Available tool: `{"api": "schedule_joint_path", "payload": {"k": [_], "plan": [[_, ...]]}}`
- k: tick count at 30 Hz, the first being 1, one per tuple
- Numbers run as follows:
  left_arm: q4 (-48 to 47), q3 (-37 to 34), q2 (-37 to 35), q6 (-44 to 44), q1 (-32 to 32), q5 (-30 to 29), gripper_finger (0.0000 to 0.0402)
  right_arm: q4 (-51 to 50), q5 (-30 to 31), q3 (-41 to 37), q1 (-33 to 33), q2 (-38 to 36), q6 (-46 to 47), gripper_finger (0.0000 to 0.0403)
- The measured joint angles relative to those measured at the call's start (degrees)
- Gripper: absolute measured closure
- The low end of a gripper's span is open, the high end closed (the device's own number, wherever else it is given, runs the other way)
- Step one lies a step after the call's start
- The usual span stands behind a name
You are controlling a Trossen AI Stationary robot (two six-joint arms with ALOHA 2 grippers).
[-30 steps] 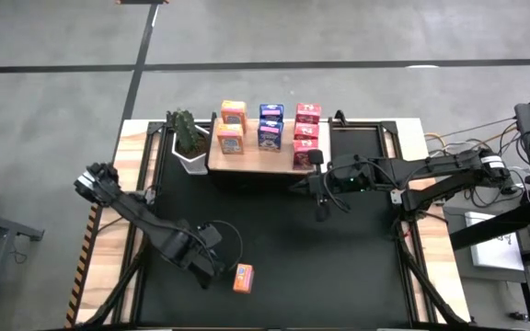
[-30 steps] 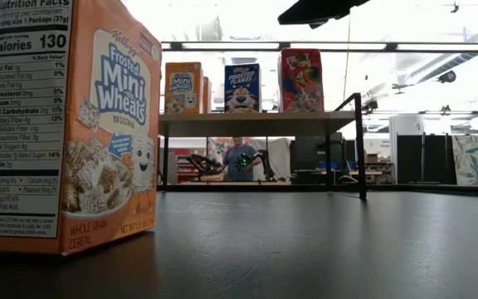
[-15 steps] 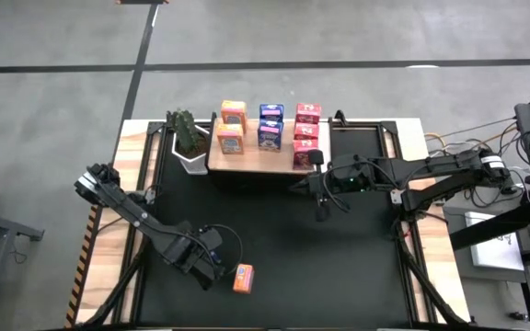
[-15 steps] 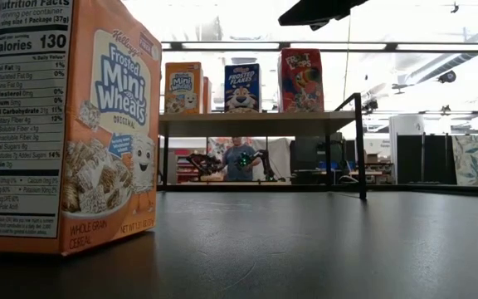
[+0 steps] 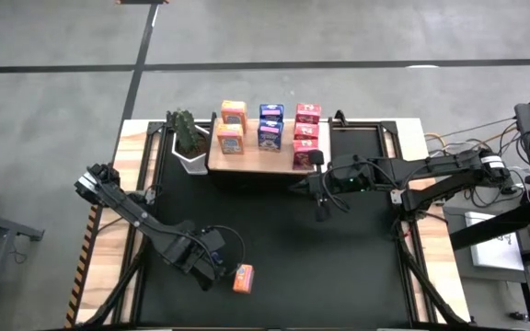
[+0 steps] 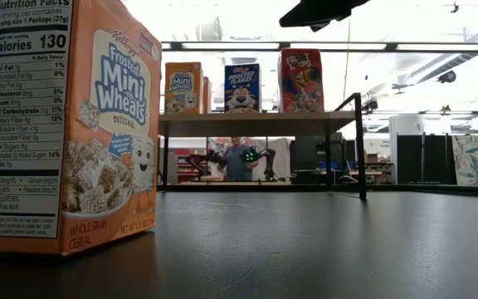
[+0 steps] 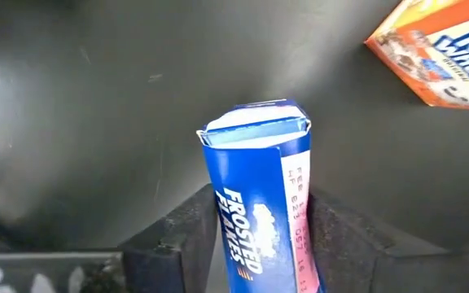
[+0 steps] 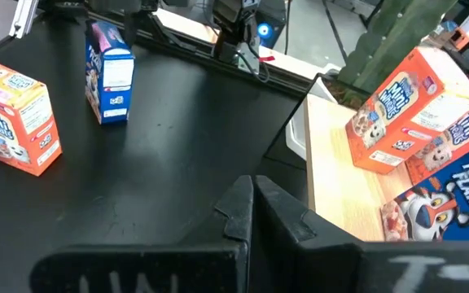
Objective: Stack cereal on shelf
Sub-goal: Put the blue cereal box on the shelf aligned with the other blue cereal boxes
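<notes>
Left pincer (image 7: 259, 244) fingers flank blue cereal box (image 7: 260, 195), grip uncertain; right pincer (image 8: 252, 207) closed empty

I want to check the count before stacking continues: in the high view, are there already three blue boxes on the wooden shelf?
No, the shelf carries only two blue boxes in its middle row, between two orange and three pink-red ones.

Orange box (image 6: 65, 124): "Frosted Mini Wheats", "Calories 130".

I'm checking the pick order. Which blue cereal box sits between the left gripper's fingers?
The blue box standing on the black mat, off the shelf, beside the loose orange box. The left gripper straddles it; the other blue boxes are shelved.
</notes>
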Motion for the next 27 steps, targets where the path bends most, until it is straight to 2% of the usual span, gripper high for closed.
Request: {"api": "schedule_joint_path", "payload": {"k": [8,14,20,27], "plan": [[-2.5,4.3,0.0,5.7,0.1,-2.0,0.0262,-1.4,0.0,0.0,0.3,-0.1,0.8,0.0394],[-7.8,12.5,0.0,15.2,0.7,-8.4,0.0263,-2.7,0.0,-0.1,2.2,-0.8,1.2,0.0394],[-15.3,20.9,0.0,25.8,1.4,-18.2,0.0263,-2.7,0.0,-1.3,4.6,-1.1,2.2,0.0394],[-16.8,26.9,0.0,43.5,5.3,-25.5,0.0263,-2.8,0.0,-3.6,6.7,-1.8,5.9,0.0394]]}}
